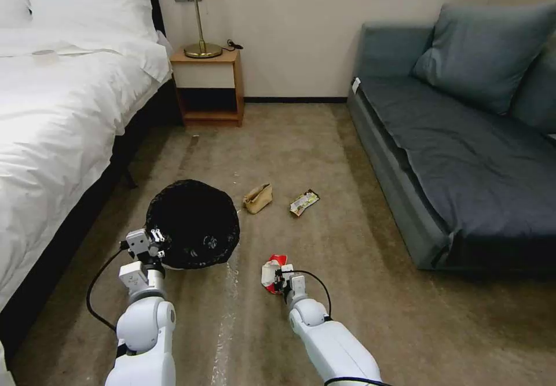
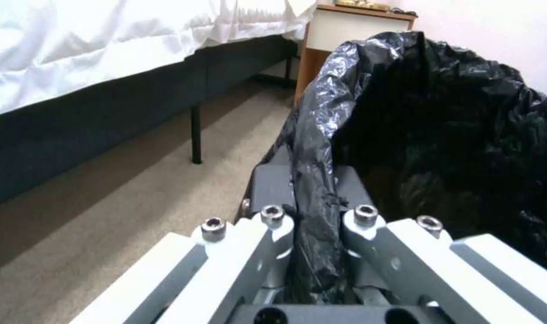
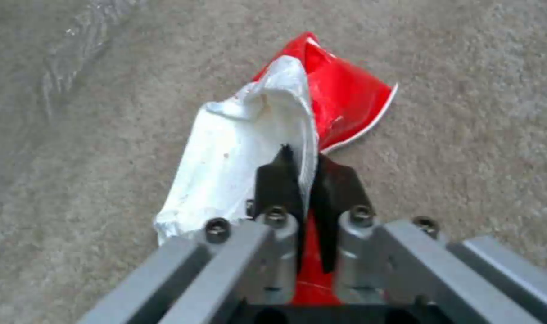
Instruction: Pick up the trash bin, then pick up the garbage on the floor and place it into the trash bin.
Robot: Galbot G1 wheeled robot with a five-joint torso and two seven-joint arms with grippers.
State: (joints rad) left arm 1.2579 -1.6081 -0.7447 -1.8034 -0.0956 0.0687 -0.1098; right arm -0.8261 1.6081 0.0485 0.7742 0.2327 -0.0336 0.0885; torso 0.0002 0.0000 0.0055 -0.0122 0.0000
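Observation:
The trash bin [image 1: 194,224], lined with a black bag, hangs near the bed. My left gripper [image 1: 155,240] is shut on its rim; in the left wrist view the gripper [image 2: 312,189] pinches the bag liner [image 2: 429,135]. My right gripper [image 1: 278,275] is low over the carpet, closing on the red and white snack packet [image 1: 270,270]; the right wrist view shows the fingers around the packet's edge. A tan paper bag [image 1: 258,198] and a yellow-and-black wrapper [image 1: 304,202] lie on the carpet beyond.
A white bed [image 1: 58,114] runs along the left, a grey sofa [image 1: 463,160] along the right. A wooden nightstand [image 1: 209,85] with a brass lamp [image 1: 200,21] stands at the far wall. Open carpet [image 1: 301,143] lies between them.

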